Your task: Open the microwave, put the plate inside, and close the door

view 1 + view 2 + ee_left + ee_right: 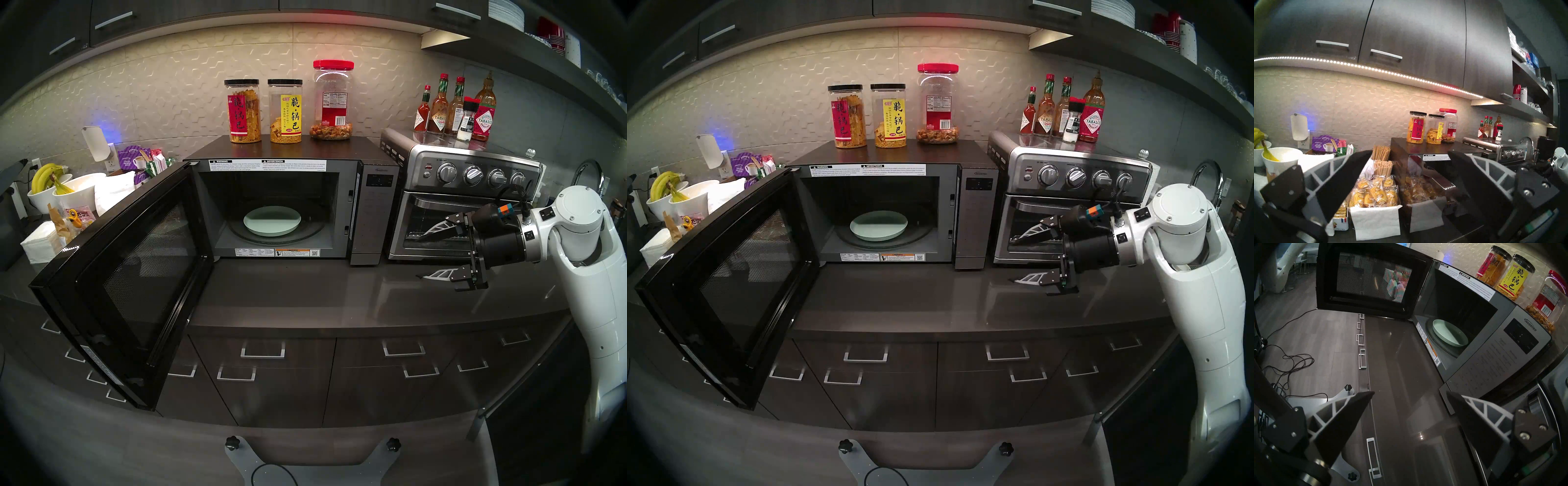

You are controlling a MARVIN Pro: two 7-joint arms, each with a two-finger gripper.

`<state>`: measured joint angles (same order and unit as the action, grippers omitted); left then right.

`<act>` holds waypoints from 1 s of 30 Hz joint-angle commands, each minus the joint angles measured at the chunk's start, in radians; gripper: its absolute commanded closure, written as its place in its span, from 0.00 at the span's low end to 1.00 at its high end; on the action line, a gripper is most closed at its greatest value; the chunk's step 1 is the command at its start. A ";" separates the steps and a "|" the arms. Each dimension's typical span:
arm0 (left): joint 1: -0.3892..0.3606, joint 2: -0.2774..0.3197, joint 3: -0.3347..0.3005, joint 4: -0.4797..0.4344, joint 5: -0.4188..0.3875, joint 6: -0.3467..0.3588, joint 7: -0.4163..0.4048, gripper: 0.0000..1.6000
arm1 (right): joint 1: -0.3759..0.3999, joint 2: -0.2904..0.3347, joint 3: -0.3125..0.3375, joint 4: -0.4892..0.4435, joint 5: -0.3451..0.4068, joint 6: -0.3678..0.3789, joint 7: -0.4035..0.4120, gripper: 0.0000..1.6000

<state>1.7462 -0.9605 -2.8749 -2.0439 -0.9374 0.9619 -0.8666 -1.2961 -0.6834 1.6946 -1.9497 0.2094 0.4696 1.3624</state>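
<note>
A dark glossy table (305, 295) runs under grey cabinets and a pale tiled wall. The microwave (373, 210) stands with its door (129, 271) swung wide. The plate (271, 221) lies inside on the turntable, well beyond the right gripper (429, 256), whose fingers (437, 230) spread wide and empty. The left gripper (1410, 157) fingers are wide too.

Arm shell (592, 281): glossy white, rounded, domed joint cap
Wrist (498, 242): black cylinder, thin black cable, small orange-and-teal block on top
Right end effector (428, 256): black mounts with silver screws, white ribbed fingers (437, 230) faced in black
</note>
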 commanded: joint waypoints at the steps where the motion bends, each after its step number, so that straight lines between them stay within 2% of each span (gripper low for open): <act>1: 0.053 -0.003 -0.005 -0.010 0.023 -0.002 -0.078 0.00 | 0.007 0.000 0.004 -0.002 0.004 0.001 0.001 0.00; 19: 0.219 -0.064 -0.005 -0.067 0.103 -0.046 -0.101 0.00 | 0.008 0.000 0.004 -0.001 0.005 0.000 0.002 0.00; 21: 0.249 -0.072 -0.005 -0.071 0.123 -0.068 -0.135 0.00 | 0.008 0.000 0.004 -0.001 0.005 0.000 0.003 0.00; 25: 0.280 -0.081 -0.005 -0.081 0.133 -0.091 -0.136 0.00 | 0.009 0.000 0.004 -0.001 0.005 0.000 0.003 0.00; 30: 0.344 -0.100 -0.005 -0.100 0.154 -0.153 -0.183 0.00 | 0.009 0.000 0.004 -0.001 0.006 0.000 0.003 0.00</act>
<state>1.9982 -1.0473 -2.8744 -2.1128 -0.7920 0.8794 -0.9443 -1.2962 -0.6820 1.6945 -1.9498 0.2093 0.4679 1.3644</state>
